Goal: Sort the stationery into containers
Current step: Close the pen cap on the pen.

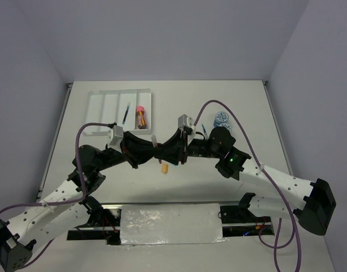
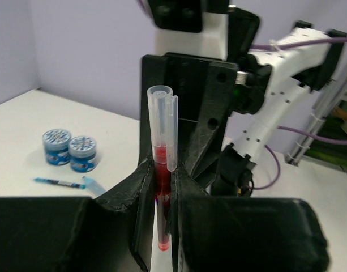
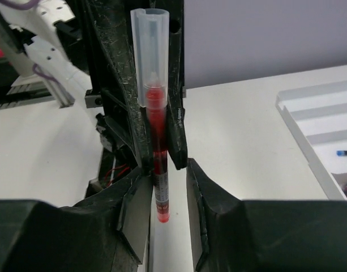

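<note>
Top external: white tray point(image 1: 101, 107) holds blue pen point(image 1: 126, 114) beside pink-capped orange piece point(image 1: 141, 117).

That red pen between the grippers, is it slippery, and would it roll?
Probably slippery: the red pen has a smooth, glossy plastic barrel. Likely stiff, since it stands straight while pinched. Its cap clip may curb rolling.

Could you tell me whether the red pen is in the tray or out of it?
Out: the left gripper holds the red pen mid-air, apart from the tray.
</note>
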`<action>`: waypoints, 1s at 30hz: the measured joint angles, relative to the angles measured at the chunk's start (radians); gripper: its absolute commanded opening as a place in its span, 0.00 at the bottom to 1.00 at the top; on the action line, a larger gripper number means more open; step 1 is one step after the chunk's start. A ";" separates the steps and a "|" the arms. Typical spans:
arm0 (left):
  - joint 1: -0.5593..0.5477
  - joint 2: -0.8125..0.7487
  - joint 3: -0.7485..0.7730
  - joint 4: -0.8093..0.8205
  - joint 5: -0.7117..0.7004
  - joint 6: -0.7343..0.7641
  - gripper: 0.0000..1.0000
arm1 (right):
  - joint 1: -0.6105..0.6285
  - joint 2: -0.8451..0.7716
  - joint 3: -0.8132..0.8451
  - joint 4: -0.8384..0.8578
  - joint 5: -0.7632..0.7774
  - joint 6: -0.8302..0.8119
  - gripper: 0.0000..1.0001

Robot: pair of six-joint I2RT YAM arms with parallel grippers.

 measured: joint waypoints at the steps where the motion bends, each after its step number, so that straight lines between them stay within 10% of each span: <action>1: 0.000 0.002 0.000 0.016 0.031 0.001 0.00 | 0.000 0.002 -0.001 0.005 -0.019 0.005 0.37; 6: 0.002 0.027 0.000 0.109 0.131 -0.024 0.00 | 0.002 0.005 -0.001 0.038 -0.097 0.025 0.31; 11: 0.004 0.038 0.000 0.155 0.173 -0.035 0.00 | 0.005 0.004 -0.002 0.070 -0.154 0.050 0.04; 14: 0.004 0.039 0.003 0.161 0.178 -0.052 0.24 | 0.005 0.004 -0.003 0.082 -0.169 0.055 0.00; 15: 0.004 0.039 0.006 0.153 0.174 -0.051 0.49 | 0.005 0.004 -0.004 0.087 -0.169 0.056 0.00; 19: -0.004 0.035 0.044 0.061 0.127 -0.010 0.99 | 0.004 0.005 -0.006 0.087 -0.108 0.055 0.00; 30: -0.006 0.043 0.140 -0.173 -0.100 0.055 0.99 | 0.000 0.006 -0.014 0.009 0.088 0.023 0.00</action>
